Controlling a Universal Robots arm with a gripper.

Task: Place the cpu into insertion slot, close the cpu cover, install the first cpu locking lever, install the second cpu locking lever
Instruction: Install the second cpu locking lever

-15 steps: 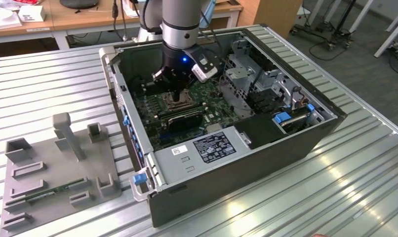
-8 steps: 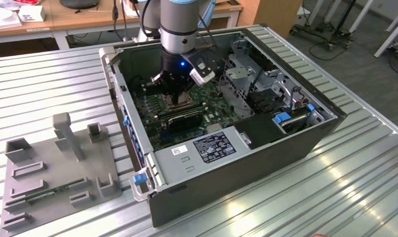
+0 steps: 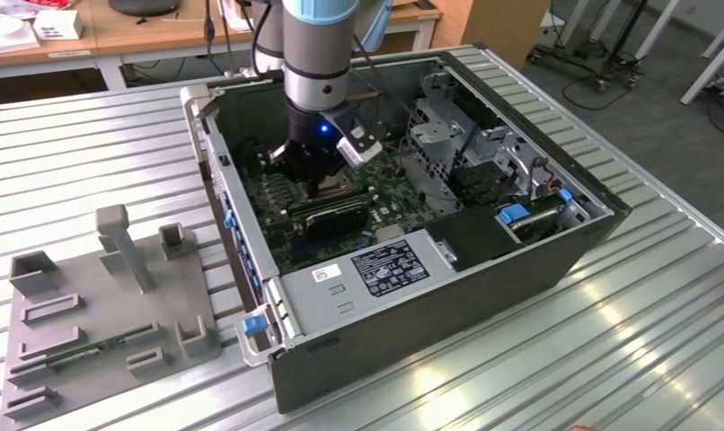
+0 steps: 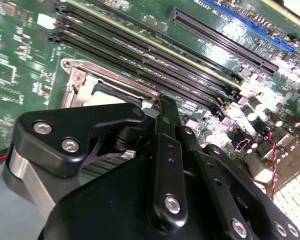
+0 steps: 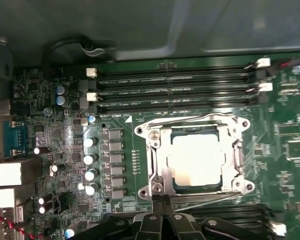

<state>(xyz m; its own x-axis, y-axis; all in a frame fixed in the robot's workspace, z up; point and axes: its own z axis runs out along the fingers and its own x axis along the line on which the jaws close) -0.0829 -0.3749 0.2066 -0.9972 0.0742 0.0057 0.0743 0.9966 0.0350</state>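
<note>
Your gripper (image 5: 162,202) is down inside the open computer case (image 3: 578,224), fingers (image 5: 166,215) pressed together with nothing between them, tips right at the edge of the socket. In the first wrist view those tips sit on or just over the thin metal locking lever (image 5: 200,200) that runs along the near side of the cpu cover (image 5: 157,155); whether they actually touch it you can't tell from here.

Just past the fingertips, the cpu (image 5: 197,160) is already lying flat in the insertion slot (image 5: 237,160), its pale metal top glaring bright through the cut-out. The cover is folded down around it, silvery frame lying flat with screws at the corners. Another lever wire (image 5: 190,119) runs along the far side of the frame.

Beyond the socket are the long black memory slots (image 5: 175,90), running parallel to the far side of the frame, all on the green motherboard (image 5: 50,135). In the second wrist view the gripper body blocks most of the socket, with just a corner of the frame (image 4: 80,75) peeking out beside the slots.

In the exterior view the arm (image 3: 320,63) comes straight down into the case, which sits on a ribbed metal table (image 3: 86,153), with a grey fixture tray (image 3: 110,305) well off to the exterior view's left.
</note>
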